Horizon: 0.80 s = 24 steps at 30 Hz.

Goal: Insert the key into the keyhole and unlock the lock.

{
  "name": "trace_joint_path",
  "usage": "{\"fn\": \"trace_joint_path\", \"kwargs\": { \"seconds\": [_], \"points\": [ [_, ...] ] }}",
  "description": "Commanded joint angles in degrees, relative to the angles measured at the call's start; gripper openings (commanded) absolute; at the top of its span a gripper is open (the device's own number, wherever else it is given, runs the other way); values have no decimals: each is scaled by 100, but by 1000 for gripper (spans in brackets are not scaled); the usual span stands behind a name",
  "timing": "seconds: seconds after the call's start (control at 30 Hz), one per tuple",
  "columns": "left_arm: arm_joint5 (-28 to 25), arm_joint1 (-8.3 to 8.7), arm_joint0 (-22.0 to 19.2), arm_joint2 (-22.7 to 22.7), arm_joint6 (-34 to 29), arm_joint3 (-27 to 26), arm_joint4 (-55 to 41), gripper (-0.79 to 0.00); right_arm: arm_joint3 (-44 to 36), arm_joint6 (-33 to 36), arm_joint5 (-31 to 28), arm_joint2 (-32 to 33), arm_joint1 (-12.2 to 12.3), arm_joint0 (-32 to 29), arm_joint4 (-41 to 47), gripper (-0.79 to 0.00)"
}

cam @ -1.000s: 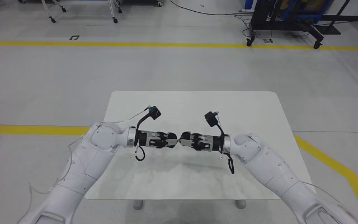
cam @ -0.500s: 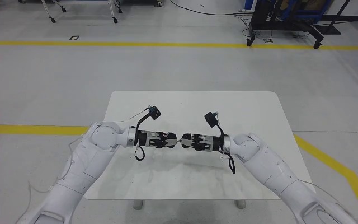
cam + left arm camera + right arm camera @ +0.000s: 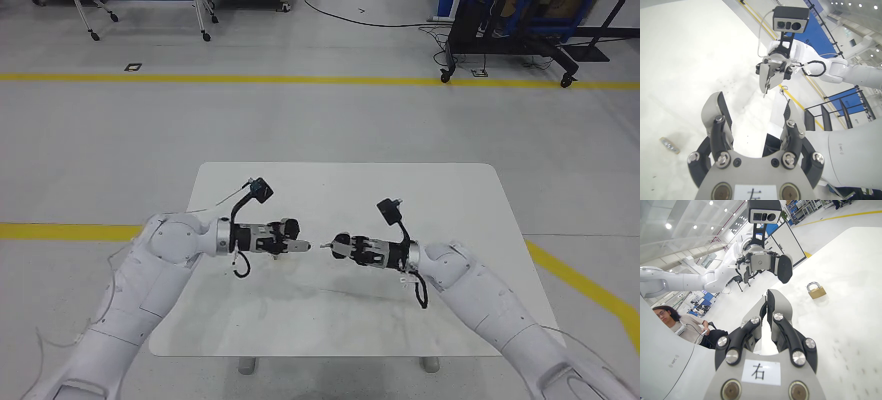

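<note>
Pinching key (image 3: 766, 88) tip-out for insertion, R jaws clamped on it; L jaws apart, empty; padlock (image 3: 816, 290) lies loose on desk (image 3: 450, 200).

Bright overhead light, faint soft shadows

A white label (image 3: 755, 192) printed with one black character is fixed to the left gripper (image 3: 754, 98), behind its jaws. A second label (image 3: 761, 373) of the same kind, with a different character, is fixed behind the jaws of the right gripper (image 3: 767, 294).
</note>
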Motion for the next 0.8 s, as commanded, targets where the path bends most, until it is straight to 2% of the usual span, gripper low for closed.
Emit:
{"fn": "trace_joint_path", "kwargs": {
  "seconds": [0.0,0.1,0.2,0.27,0.33,0.63,0.67,0.77],
  "points": [
    [175,96,131,-188,170,-388,1325,0,-80,-70,1,163,52,-112,6,-785],
    [530,204,589,-350,309,-1065,2367,0,-199,-124,1,388,127,-283,48,-785],
    [1043,264,835,-452,368,-1323,3024,0,-296,-99,1,561,185,-386,96,-785],
    [1377,250,887,-331,448,-1420,3395,0,-367,-146,1,690,215,-441,135,-785],
    [1726,219,851,-206,534,-1434,3649,0,-476,-255,1,836,241,-515,184,-785],
    [2379,13,378,436,622,-850,3873,-9,-666,-356,1,1029,279,-637,303,-785],
    [2409,-9,315,477,622,-796,3836,-34,-666,-356,1,1029,279,-637,303,-785],
    [2570,-57,167,554,559,-619,3792,-274,-666,-356,1,1029,279,-637,303,-785]
  ]
}}
